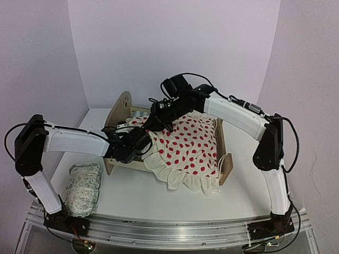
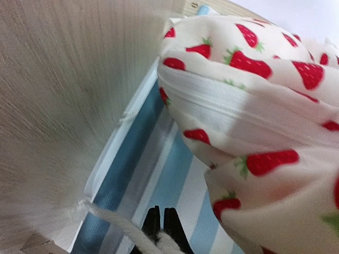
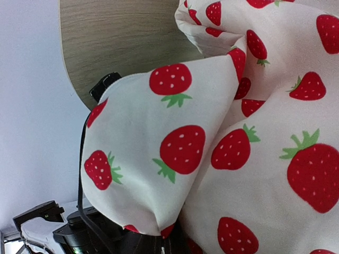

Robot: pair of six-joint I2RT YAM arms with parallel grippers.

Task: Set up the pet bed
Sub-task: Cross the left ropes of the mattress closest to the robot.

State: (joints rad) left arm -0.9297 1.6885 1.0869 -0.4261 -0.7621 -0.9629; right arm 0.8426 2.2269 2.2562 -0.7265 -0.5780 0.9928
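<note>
We have the pet bed (image 1: 226, 168) in the middle of the bench (image 1: 137, 198), its headboard (image 1: 124, 105) far left, with the blanket (image 1: 188, 145) heaped over the striped mattress (image 2: 159, 185). Our right gripper (image 1: 158, 124) is closed on a blanket corner beside the headboard. Our left gripper (image 2: 162, 225) is fully closed low at the bed's near-left side, and we cannot tell whether it pinches anything. If the right arm pulls hard, the light frame may slide or tip; a snagged left gripper could drag the mattress askew.
</note>
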